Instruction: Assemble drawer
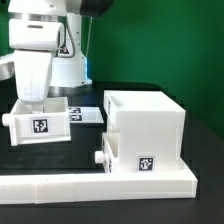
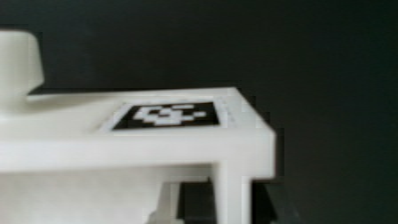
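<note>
Drawer parts sit on the dark bench [image 1: 85,145]; the knobbed tray [image 1: 40,122] lies toward the exterior view's left, with a square marker tag [image 1: 41,126] on the face turned to the camera; the big box shell [image 1: 150,125] stands well apart from it on the exterior view's right, its top open and its own tag [image 1: 146,162] low on the front; a small stub [image 1: 100,157] juts from the shell's side facing the tray; the shell rests on the low white rail [image 1: 100,185] along the near edge. The marker board [image 1: 88,113] lies flat behind, between tray and shell. The white arm [image 1: 35,50] hangs over the tray's rear edge, reaching down to it; the jaws are at the tray wall there, pinching it. The wrist view is blurred; it shows the tray's white front face close up, bearing a tag [image 2: 169,115], with its knob [image 2: 15,60] rising at one side.
</note>
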Controlling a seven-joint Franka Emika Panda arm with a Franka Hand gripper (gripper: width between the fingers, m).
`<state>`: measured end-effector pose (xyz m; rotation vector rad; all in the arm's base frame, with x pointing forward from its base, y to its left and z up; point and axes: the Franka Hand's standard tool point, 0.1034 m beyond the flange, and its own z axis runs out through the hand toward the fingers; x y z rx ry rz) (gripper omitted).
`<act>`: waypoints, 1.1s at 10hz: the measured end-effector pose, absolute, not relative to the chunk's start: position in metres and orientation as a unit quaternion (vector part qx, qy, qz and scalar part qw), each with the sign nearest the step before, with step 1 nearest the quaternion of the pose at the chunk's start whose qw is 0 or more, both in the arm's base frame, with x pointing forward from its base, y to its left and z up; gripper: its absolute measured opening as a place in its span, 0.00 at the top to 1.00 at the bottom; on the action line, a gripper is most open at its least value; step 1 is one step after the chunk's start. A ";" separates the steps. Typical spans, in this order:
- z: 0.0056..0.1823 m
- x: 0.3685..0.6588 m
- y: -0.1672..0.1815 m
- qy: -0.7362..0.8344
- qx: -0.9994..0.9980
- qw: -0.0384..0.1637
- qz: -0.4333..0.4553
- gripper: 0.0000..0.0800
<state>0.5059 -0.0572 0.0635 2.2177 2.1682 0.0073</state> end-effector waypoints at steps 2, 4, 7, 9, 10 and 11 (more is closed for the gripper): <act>0.066 0.518 -0.050 0.697 0.717 0.023 0.006 0.95; 0.066 0.521 -0.051 0.701 0.713 0.022 0.006 0.95; 0.063 0.518 -0.059 0.699 0.715 0.020 0.005 0.95; 0.059 0.515 -0.060 0.699 0.715 0.017 0.002 0.95; 0.060 0.518 -0.055 0.697 0.717 0.018 0.003 0.95; 0.060 0.519 -0.054 0.699 0.715 0.018 0.004 0.95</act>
